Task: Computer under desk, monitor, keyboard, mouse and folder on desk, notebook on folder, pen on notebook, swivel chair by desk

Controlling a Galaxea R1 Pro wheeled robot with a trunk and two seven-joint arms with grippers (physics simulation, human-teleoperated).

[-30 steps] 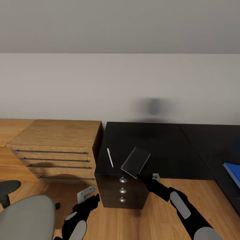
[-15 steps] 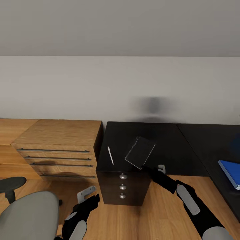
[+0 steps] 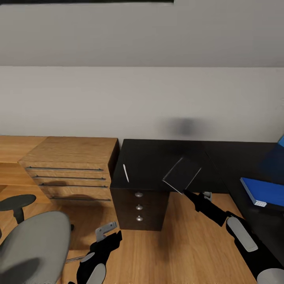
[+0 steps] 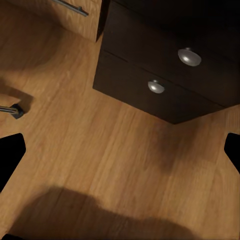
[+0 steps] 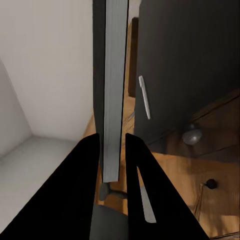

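The thin grey notebook (image 3: pixel 182 174) hangs tilted above the black desk (image 3: pixel 154 157), and my right gripper (image 3: pixel 190 194) is shut on its near corner. In the right wrist view the notebook (image 5: pixel 113 90) stands edge-on between the fingers (image 5: pixel 87 165). The white pen (image 3: pixel 126 172) lies on the desk over the drawer unit, left of the notebook, and shows as the pen (image 5: pixel 144 97) there too. The blue folder (image 3: pixel 262 190) rests on the desk's right wing. The grey swivel chair (image 3: pixel 33 244) is at the lower left. My left gripper (image 3: pixel 105 233) hangs open and empty over the floor.
A light wood dresser (image 3: pixel 71 165) with long handles stands against the desk's left side. The drawer unit's silver knobs (image 4: pixel 189 56) face me. Wood floor (image 3: pixel 185 244) stretches between the chair and the desk. A white wall runs behind.
The right gripper has carried the notebook up and to the right, further from the pen. The whole view has shifted, bringing more of the folder and chair into sight.
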